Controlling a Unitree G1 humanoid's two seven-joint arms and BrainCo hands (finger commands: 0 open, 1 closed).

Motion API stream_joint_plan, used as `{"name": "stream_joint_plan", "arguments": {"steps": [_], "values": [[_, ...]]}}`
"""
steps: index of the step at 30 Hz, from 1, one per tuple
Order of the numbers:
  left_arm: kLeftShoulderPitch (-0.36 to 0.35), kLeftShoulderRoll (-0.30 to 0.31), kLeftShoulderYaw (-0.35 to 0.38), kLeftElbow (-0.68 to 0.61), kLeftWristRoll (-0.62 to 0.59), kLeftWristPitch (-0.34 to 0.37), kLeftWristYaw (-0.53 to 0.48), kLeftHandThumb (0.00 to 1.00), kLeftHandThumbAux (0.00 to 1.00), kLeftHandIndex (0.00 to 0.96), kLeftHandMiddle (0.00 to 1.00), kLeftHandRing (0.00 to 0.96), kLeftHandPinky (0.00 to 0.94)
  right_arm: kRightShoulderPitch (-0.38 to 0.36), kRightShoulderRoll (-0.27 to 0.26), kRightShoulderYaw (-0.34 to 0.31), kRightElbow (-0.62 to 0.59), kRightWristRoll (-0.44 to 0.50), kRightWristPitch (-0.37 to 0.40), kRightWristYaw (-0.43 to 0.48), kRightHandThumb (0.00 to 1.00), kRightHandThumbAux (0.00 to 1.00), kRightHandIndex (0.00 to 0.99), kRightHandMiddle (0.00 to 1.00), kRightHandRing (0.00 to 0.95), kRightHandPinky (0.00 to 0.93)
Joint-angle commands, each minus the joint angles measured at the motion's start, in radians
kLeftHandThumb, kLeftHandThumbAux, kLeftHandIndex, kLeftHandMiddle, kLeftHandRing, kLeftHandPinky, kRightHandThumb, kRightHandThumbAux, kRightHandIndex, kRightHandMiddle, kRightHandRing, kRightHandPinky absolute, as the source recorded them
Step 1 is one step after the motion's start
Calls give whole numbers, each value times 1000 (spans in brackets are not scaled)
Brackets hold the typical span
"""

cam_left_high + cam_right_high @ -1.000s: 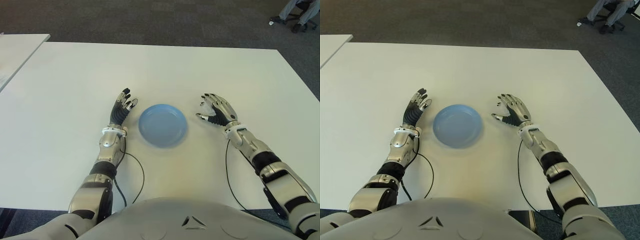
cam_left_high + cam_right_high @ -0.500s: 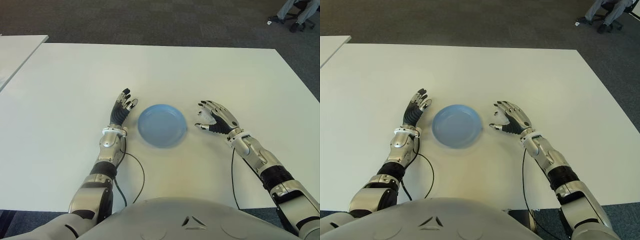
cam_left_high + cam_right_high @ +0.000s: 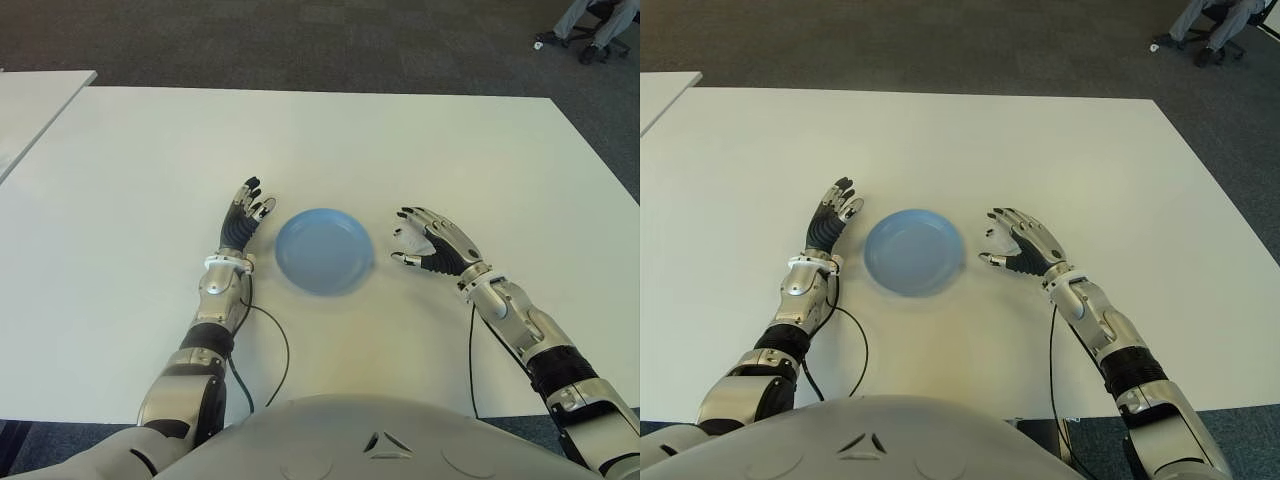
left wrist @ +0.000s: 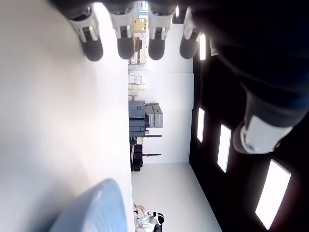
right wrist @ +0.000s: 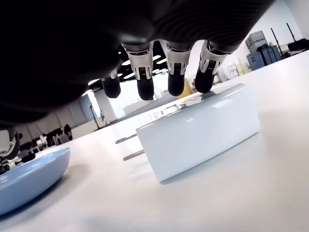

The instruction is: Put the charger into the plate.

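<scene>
Right robot hand [image 3: 432, 242]: fingers spread above charger [image 5: 198, 133], centre-right of frame.
Advice: close squarely on charger's sides, prongs toward plate [image 3: 324, 250].

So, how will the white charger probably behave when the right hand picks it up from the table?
The charger is a smooth, glossy block, so it may slip between the fingertips of the right hand. It looks rigid and probably light. Lying flat, it should slide rather than roll; its prongs point toward the plate.
</scene>
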Motion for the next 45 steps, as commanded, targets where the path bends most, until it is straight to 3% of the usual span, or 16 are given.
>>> {"name": "stream_joint_plan", "arguments": {"steps": [1, 10, 14, 25, 33, 39, 45], "values": [[23, -5, 0, 32, 4, 28, 1, 0, 549, 0, 8, 3, 20, 27, 14, 0, 7, -13, 12, 14, 318, 291, 0, 0, 0, 0], [23, -5, -3, 31, 9, 29, 4, 0, 548, 0, 9, 4, 16, 3, 25, -20, 52, 9, -66, -19, 299, 283, 0, 0, 0, 0], [23, -3, -5, 30, 10, 31, 2, 0, 548, 0, 8, 3, 18, -12, 29, -50, 47, 61, -104, 1, 291, 292, 0, 0, 0, 0], [23, -3, -7, 27, 16, 39, 3, 0, 554, 0, 11, 7, 25, -50, 30, -116, 7, 133, -122, 58, 315, 266, 0, 0, 0, 0], [21, 0, -8, 31, 20, 34, 0, 0, 556, 0, 20, 17, 33, -85, 11, -160, -16, 101, -137, 35, 335, 209, 0, 0, 0, 0], [18, 4, -10, 41, 21, 24, -7, 0, 557, 2, 27, 23, 36, -129, -40, -155, 13, -5, -231, -49, 327, 121, 0, 0, 0, 0], [15, 6, -11, 49, 20, 16, -11, 0, 554, 4, 29, 25, 35, -156, -76, -155, 46, 7, -288, -26, 320, 84, 0, 0, 0, 0]]}}
